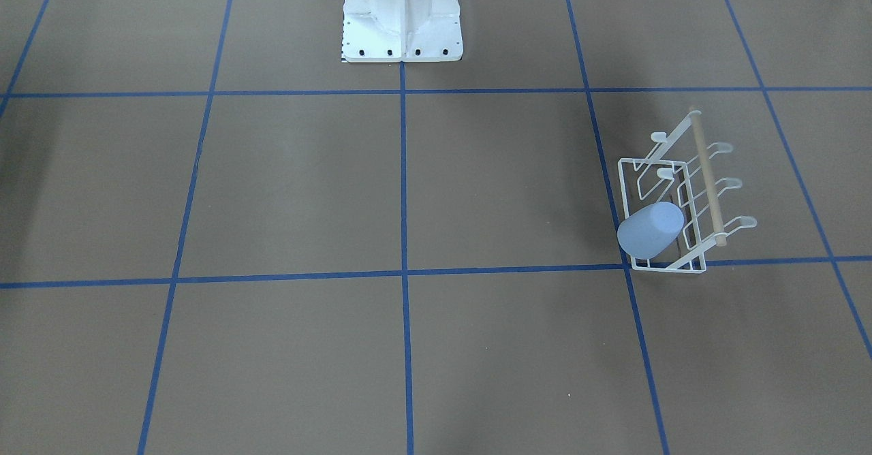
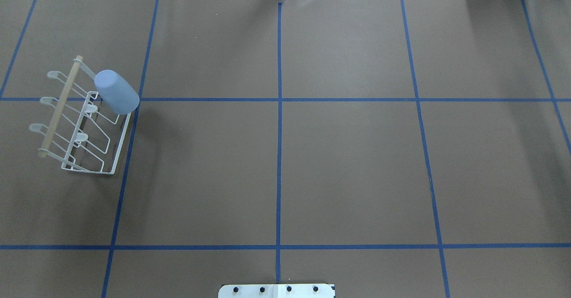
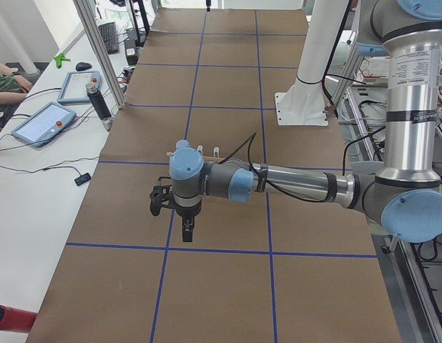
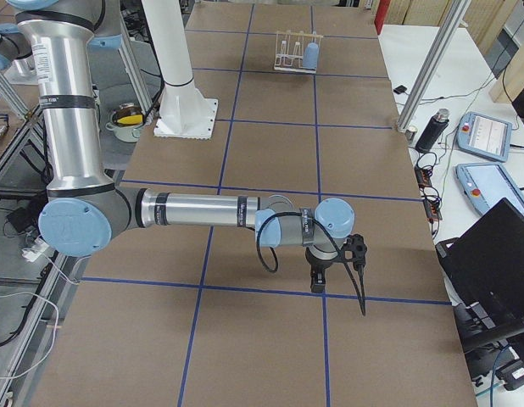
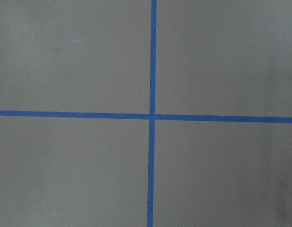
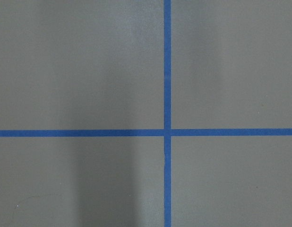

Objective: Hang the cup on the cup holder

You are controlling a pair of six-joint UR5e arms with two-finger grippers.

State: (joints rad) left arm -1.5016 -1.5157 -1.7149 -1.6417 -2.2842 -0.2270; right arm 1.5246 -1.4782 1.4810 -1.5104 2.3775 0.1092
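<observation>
Brown paper with a blue tape grid covers the table (image 2: 348,164). Over on the robot's left side stands the cup holder (image 2: 60,106). The cup (image 2: 117,92) sits tilted on the far-end prong of its inner row, clear of the paper. Above the paper hangs the left gripper (image 3: 187,230), and the right gripper (image 4: 317,284) hangs well apart from it. I cannot tell whether either one's fingers are apart or together.

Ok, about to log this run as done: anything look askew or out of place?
Nothing stands out. The pale blue cup hangs tilted at one end of the white wire cup holder, which stands on its base frame.
</observation>
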